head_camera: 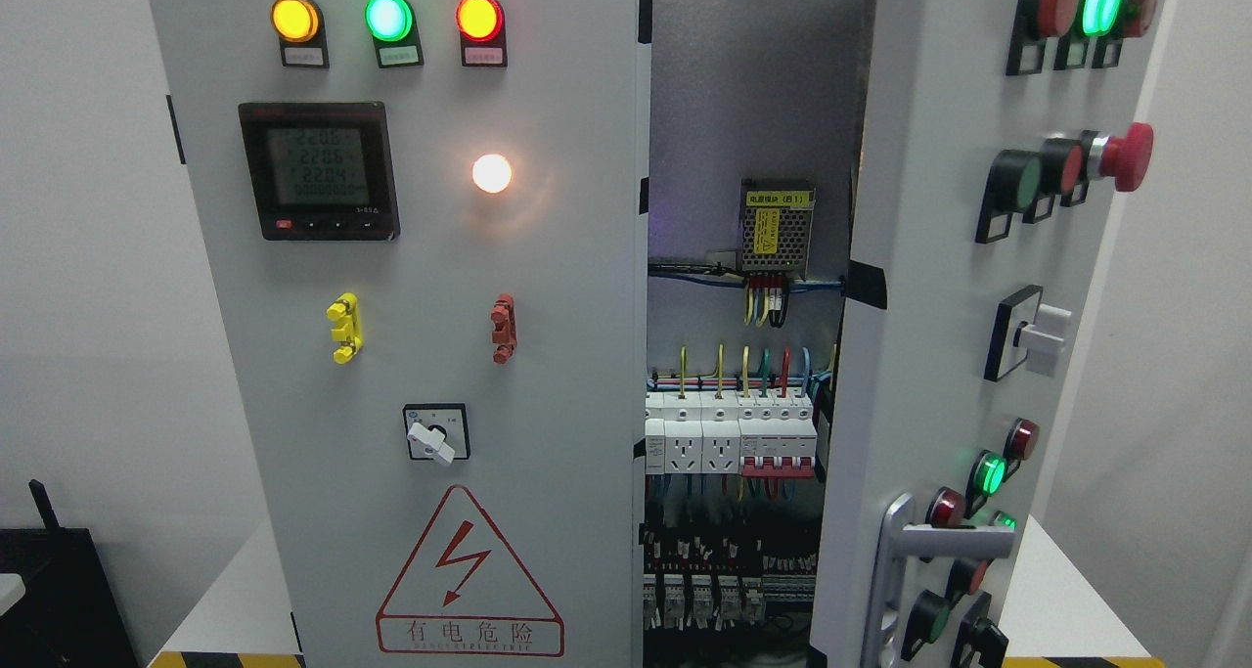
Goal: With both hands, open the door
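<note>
While closed, left door (411, 355) warns "有电危险" (469, 633).

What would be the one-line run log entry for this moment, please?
right door: swung open, handle free | left door: closed | interior breakers: visible | hands: not in view

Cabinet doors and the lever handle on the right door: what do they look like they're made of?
The left door and the swung-open right door look like sheet metal with a matte light-grey painted finish: flat, thin-edged panels with soft, even shading. The lever handle looks like bare or satin-finished metal, silvery with a dull sheen; plated plastic can't be ruled out. Neither robot hand is in view.
</note>
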